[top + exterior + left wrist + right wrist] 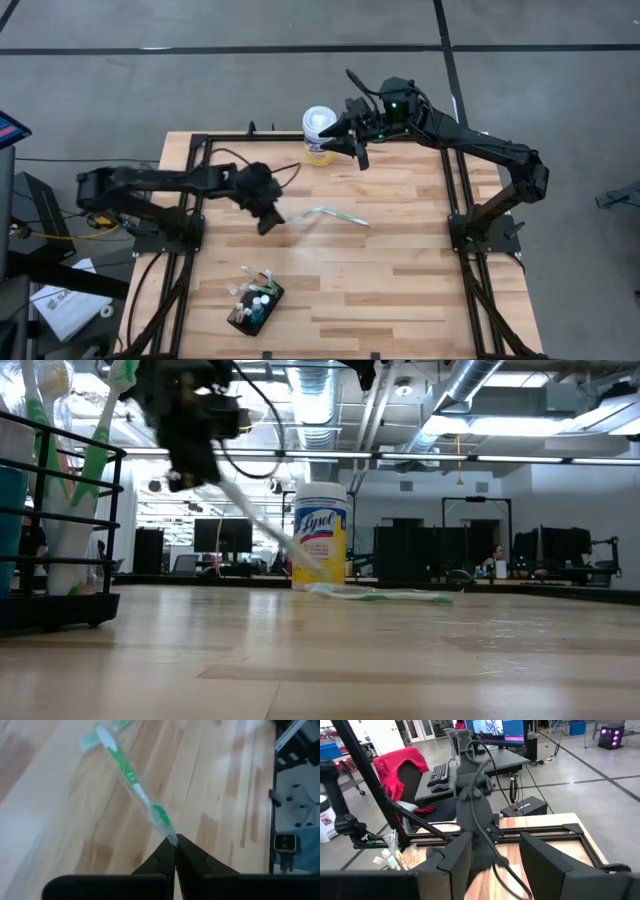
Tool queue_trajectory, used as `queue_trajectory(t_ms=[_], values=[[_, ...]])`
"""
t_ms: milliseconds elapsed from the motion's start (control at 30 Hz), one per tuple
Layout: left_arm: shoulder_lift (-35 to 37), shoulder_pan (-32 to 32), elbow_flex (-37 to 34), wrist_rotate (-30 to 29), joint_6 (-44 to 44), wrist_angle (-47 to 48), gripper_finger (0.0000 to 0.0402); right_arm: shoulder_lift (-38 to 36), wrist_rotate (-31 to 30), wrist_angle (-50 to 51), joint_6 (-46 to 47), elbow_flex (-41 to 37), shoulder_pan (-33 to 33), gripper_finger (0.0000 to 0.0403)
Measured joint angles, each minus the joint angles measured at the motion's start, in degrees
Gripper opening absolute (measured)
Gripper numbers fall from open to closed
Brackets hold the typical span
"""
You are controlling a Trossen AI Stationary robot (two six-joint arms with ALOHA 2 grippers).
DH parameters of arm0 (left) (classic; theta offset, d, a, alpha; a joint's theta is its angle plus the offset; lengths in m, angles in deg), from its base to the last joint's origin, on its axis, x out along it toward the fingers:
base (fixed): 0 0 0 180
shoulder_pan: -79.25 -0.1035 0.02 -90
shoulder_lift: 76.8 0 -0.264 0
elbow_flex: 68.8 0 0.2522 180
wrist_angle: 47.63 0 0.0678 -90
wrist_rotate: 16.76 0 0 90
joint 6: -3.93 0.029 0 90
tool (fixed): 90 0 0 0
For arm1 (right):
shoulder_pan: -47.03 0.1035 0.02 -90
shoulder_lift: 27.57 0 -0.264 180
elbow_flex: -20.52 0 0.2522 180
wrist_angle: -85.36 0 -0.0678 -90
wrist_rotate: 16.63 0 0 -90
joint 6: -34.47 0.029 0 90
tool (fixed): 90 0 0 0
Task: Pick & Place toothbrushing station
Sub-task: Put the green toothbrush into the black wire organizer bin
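The toothbrushing station (255, 306) is a small black holder with brushes and tubes standing in it, near the table's front edge; it looms at the left of the low view (60, 600). My left gripper (270, 222) hangs above the table's middle left, shut on a green-and-white toothbrush (131, 776). A second green-and-white toothbrush (345, 216) lies flat on the wood just beyond it (385, 596). My right gripper (358, 150) is raised over the far side near the canister, open with nothing between its fingers (495, 865). My left gripper pinches the toothbrush's head end between its two fingertips (165, 851). The fingers slant downward and lie along the brush. The brush runs on from them, sloping down toward the table (262, 532). I cannot tell whether its far end (102, 734) touches the wood.
A white-lidded, yellow-labelled wipes canister (318, 135) stands at the table's far edge, close to my right gripper (320, 535). Black frame rails (196, 170) run along the table's sides. Bare wood (400, 280) lies to the right of the station.
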State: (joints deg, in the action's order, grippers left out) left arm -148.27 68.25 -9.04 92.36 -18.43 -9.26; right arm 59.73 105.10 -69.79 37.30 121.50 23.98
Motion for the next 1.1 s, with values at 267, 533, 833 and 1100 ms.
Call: queue_trajectory(t_ms=[267, 533, 833, 1100], values=[[16.1, 0.3, 0.0, -2.0, -10.0, 10.9, 0.0000, 0.0, 5.3, -3.0, 1.4, 0.0, -0.2, 0.0159], [27.3, 2.3, 0.0, 5.7, -20.1, 21.6, 0.0000, 0.0, 4.4, -7.4, 6.6, 0.0, 0.5, 0.0159], [30.2, 9.5, 0.0, 8.3, -15.6, 35.8, 0.0000, 0.0, -2.0, -11.9, 10.2, 0.0, 2.5, 0.0159], [31.4, 10.7, 6.7, 11.6, -14.2, 46.2, 0.0000, 0.0, -5.2, -11.6, 12.2, 0.0, 3.7, 0.0159]])
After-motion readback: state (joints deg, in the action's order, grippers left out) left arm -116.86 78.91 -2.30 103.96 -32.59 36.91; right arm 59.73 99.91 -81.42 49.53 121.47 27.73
